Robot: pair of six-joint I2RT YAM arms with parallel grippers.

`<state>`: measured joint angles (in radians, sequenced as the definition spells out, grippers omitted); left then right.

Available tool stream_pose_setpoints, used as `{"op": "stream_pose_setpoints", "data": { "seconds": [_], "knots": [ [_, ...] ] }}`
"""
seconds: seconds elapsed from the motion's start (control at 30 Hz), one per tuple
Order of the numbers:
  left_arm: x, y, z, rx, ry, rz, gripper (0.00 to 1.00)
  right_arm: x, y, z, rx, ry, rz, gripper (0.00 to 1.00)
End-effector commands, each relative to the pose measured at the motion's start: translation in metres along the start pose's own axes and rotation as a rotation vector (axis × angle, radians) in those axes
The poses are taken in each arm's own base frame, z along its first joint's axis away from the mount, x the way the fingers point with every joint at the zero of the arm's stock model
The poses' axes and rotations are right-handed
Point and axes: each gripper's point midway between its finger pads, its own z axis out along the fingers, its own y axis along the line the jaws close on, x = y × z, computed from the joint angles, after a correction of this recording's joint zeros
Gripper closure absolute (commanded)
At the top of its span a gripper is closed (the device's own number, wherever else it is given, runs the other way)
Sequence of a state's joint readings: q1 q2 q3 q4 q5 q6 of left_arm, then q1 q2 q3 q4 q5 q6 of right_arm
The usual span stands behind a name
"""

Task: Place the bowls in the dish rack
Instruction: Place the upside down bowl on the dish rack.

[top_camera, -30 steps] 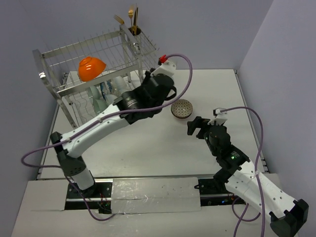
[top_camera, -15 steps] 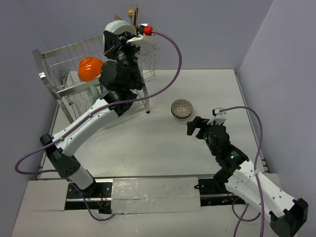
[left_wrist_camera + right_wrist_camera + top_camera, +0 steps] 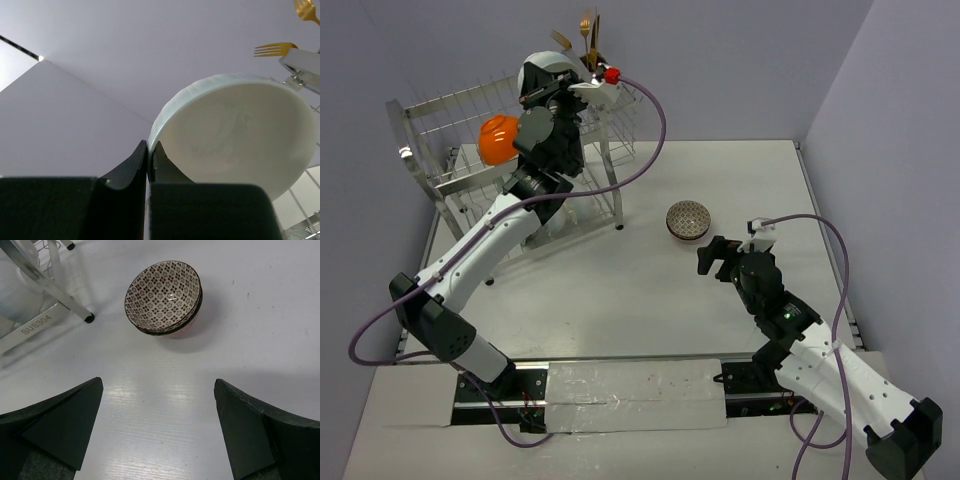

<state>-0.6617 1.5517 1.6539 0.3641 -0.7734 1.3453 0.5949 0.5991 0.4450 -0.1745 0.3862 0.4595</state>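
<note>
though ribbed, glossy round bowl (image 3: pixel 235 135)

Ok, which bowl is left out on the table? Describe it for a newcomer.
Find the dish rack, far left on the white table. Right of its front foot, alone on bare tabletop, sits a brown-patterned bowl. Unlike the orange bowl in the rack and the plain white bowl the left fingers hold, its inside carries a dark lattice print.

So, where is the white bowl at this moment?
In the top view, upper left: the left gripper holds the white bowl by its rim above the dish rack, between the orange bowl and the gold cutlery.
</note>
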Motion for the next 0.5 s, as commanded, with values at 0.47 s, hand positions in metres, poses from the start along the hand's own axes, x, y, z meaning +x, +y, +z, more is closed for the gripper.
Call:
{"op": "stream_pose_setpoints", "data": {
  "seconds": [0.47],
  "knots": [
    [0.004, -0.048, 0.010, 0.030, -0.031, -0.023, 1.00, -0.004, 0.002, 0.002, -0.016, -0.025, 0.022, 0.00]
  ]
}}
